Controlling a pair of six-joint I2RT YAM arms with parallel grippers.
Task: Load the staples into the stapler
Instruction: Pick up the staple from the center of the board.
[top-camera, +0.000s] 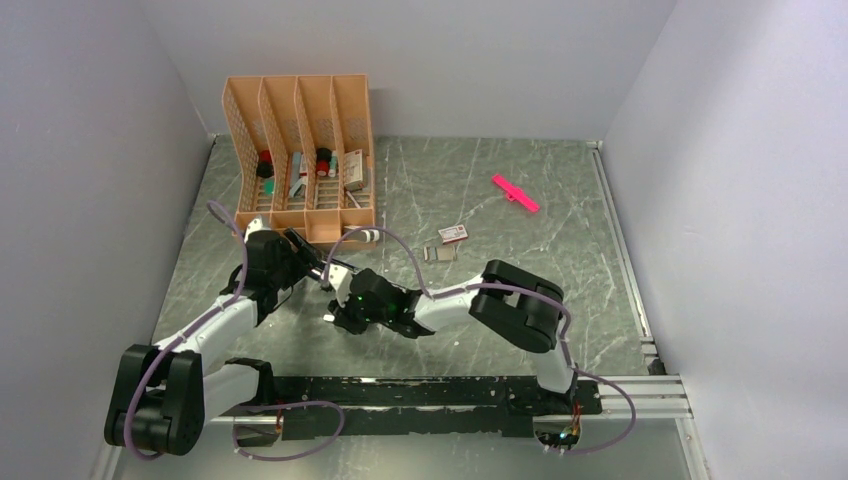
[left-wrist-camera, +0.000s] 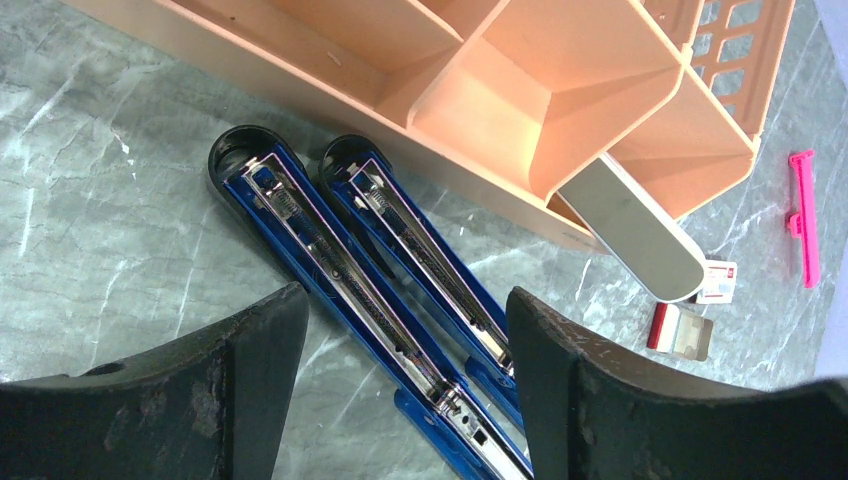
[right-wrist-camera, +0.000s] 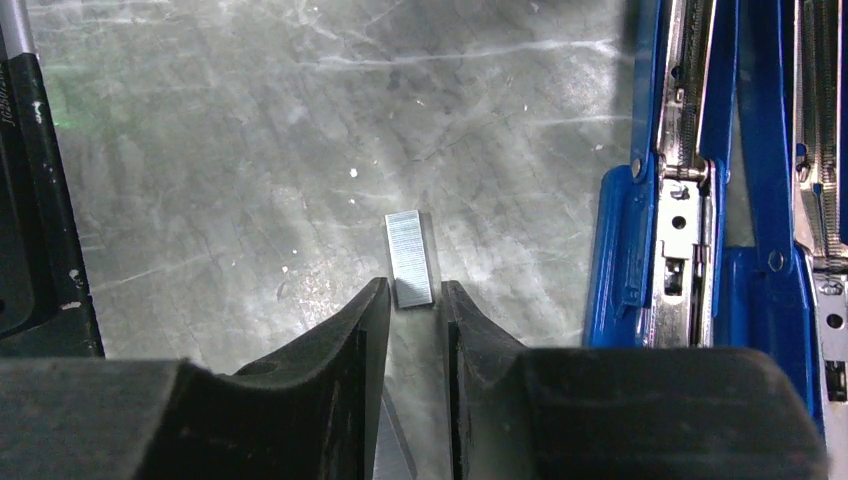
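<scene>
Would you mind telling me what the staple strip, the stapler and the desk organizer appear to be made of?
The staple strip: metal, dull silvery-grey, finely ribbed. The stapler: glossy blue body, probably painted metal or plastic, around shiny chrome-like metal rails with a spring. The desk organizer: likely plastic, matte peach, moulded walls.

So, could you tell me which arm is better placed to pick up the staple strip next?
Right, probably. The right gripper has the staple strip lying at its fingertips, beside the open stapler; the left gripper straddles the stapler instead.
</scene>
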